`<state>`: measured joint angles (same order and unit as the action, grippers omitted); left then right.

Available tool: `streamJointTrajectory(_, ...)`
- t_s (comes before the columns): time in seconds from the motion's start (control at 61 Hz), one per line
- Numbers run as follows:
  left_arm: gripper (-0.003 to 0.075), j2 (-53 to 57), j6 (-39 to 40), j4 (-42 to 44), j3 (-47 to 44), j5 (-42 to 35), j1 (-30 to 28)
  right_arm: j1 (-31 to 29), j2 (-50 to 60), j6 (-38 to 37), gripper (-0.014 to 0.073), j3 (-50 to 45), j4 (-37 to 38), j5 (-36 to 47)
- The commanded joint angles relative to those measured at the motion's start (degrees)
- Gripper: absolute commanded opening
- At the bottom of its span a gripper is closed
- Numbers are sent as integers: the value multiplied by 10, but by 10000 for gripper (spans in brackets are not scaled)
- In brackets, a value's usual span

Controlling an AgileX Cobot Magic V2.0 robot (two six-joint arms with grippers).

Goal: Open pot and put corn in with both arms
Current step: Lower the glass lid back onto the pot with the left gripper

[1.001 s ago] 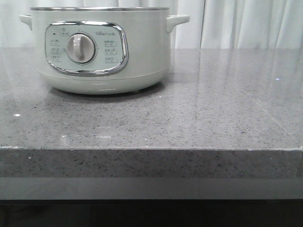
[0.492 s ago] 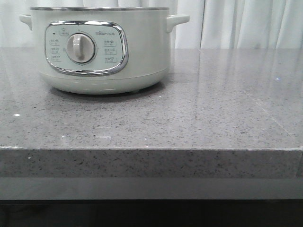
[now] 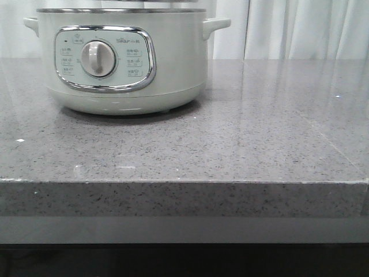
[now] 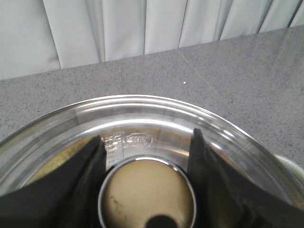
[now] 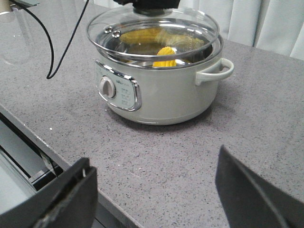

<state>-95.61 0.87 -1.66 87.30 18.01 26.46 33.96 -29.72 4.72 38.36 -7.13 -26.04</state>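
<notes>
Speckled grey stone counter (image 3: 242,144), white curtains (image 3: 300,29) behind. We judge the domed glass lid (image 5: 152,33) fragile, slippery; left gripper (image 4: 145,142) straddles its round knob (image 4: 147,194), grip unconfirmed. Yellow corn cob (image 5: 165,57) lies inside the grey-green pot (image 5: 161,90). Right gripper (image 5: 152,190) spread wide, empty.

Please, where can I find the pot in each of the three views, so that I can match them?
Front view: the pot stands at the upper left, its lid cut off by the top edge.
Left wrist view: mostly hidden under the glass lid; only a pale handle shows beside the lid.
Right wrist view: seen whole on the counter, beyond the fingers.
Shared landmark: the white curtain behind the counter.
</notes>
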Motion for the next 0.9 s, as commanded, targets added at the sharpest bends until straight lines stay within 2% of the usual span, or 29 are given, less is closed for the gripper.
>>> streamJointTrajectory(0.0, 220, 27, 0, -1, 29, -88, -3, -1, 0, 2, 540, 15, -4, 51)
streamJointTrajectory(0.886, 220, 5, 0, -18, 29, -99, -3, -1, 0, 2, 540, 15, -4, 51)
